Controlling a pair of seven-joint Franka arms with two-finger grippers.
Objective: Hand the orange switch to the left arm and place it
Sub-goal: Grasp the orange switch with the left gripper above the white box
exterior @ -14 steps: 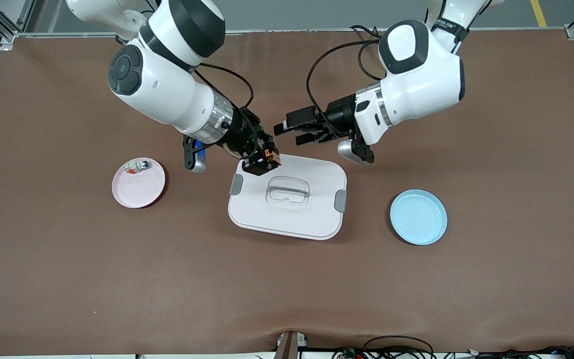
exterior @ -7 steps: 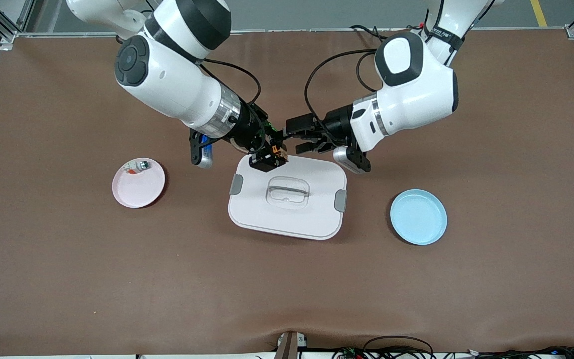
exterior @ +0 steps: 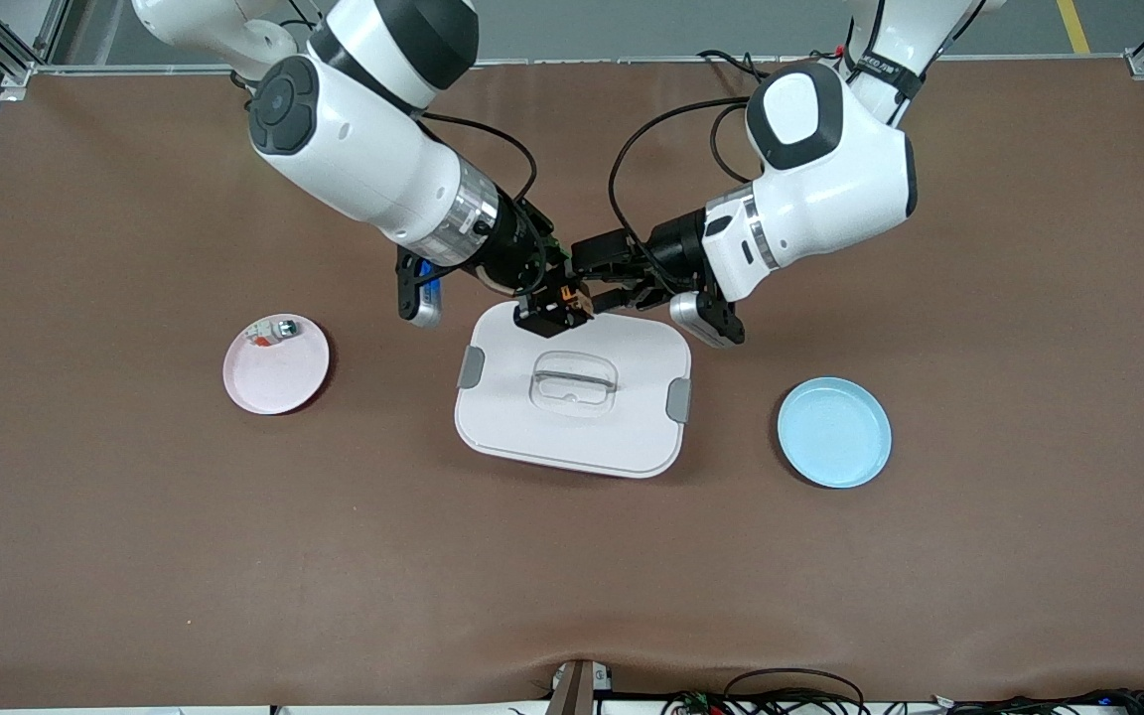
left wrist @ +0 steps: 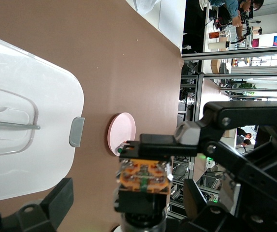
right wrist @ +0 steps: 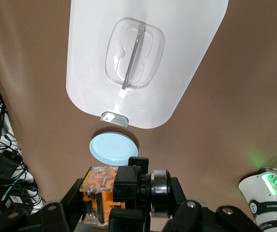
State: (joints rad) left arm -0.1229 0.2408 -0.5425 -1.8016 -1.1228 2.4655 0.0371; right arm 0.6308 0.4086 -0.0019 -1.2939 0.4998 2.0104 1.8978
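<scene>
The orange switch (exterior: 572,297) is a stubby black part with an orange end. My right gripper (exterior: 557,308) is shut on it and holds it in the air over the edge of the white box (exterior: 572,427) nearest the arm bases. My left gripper (exterior: 600,283) is open, with one finger on each side of the switch's black body and a gap on both sides. The left wrist view shows the switch (left wrist: 144,176) between those spread fingers. The right wrist view shows the switch (right wrist: 99,186) with the box lid (right wrist: 177,58) beyond it.
A pink plate (exterior: 279,382) toward the right arm's end holds a pale grey-white part (exterior: 272,331). A blue plate (exterior: 833,432) lies toward the left arm's end, bare inside. Brown table surface surrounds the box.
My right gripper has carried the switch toward the left arm's end, along the box's edge. My left gripper has closed in, and its open fingers now straddle the switch.
</scene>
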